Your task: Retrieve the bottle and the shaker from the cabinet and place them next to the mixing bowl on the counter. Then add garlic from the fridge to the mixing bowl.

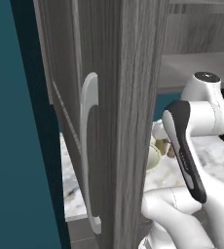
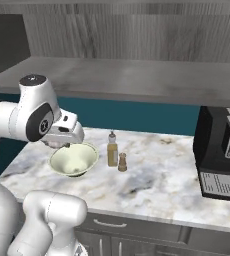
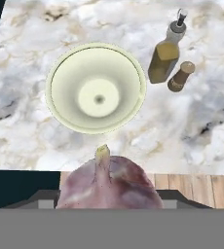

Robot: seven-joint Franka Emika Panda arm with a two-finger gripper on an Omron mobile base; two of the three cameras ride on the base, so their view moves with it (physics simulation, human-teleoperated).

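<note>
1. The worktop (image 3: 31, 131), white-grey marble with tan and grey veins, fills most of the hand view and runs across the middle of the right base view.
2. The mixing bowl (image 3: 96, 87) sits centre-left in the hand view, wide, round and pale cream-green, with a deep smooth inside that holds nothing.
3. The garlic (image 3: 109, 185), a mauve-pink bulb with a pale stem tip, sits at the bottom centre of the hand view. The gripper (image 3: 109, 197) holds it between the jaws, which stand about half apart, as wide as the bulb.
4. The bottle (image 3: 166, 53) of amber liquid stands at the upper right of the hand view, just beside the bowl's rim.
5. The shaker (image 3: 181, 76), tan with a knob top, stands touching or nearly touching the bottle, on its far side from the bowl.
6. To finish well, I judge the bulb should travel up-frame until it is over the bowl's centre, then come low before release so it does not bounce off the rim or clip the bottle.
</note>
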